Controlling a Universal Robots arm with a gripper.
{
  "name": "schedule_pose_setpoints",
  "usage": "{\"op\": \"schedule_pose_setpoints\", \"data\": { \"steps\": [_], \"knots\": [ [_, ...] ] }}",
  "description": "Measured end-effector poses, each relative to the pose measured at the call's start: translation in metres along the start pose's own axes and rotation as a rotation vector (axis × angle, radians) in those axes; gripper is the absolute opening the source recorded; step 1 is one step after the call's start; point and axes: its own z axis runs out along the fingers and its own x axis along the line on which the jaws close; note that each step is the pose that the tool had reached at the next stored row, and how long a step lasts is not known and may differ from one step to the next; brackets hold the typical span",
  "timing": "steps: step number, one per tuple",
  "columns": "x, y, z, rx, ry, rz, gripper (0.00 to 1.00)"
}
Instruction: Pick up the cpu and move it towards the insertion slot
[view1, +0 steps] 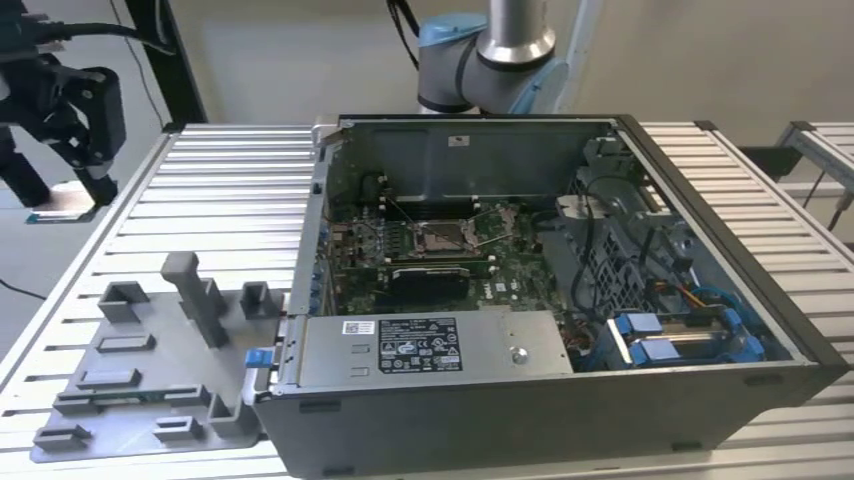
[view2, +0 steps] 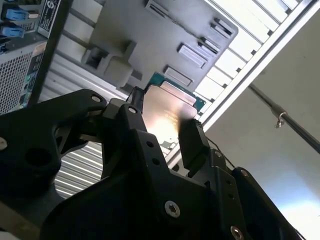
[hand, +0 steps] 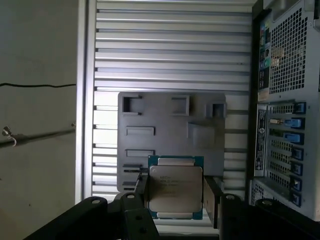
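The gripper (view1: 63, 192) is clenched on the cpu (hand: 176, 187), one finger (hand: 212, 200) on each of two opposite edges, the silvery face turned towards both wrist views. It hangs high over the grey tray on the exterior view's left. The insertion slot (view1: 441, 237) lies well apart, toward the exterior view's right, on the board (view1: 514, 265) inside the open case (view1: 534, 410). Between them stands the case's wall (view1: 318, 230) on that side. Near the table's front corner sits the grey tray (view1: 147, 400) with raised blocks
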Motion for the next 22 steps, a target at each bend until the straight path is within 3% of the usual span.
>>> {"op": "schedule_pose_setpoints", "data": {
  "steps": [22],
  "knots": [
    [-0.0976, -0.0012, -0.0006, 0.0, 0.0001, -0.003, 0.0]
  ]
}}
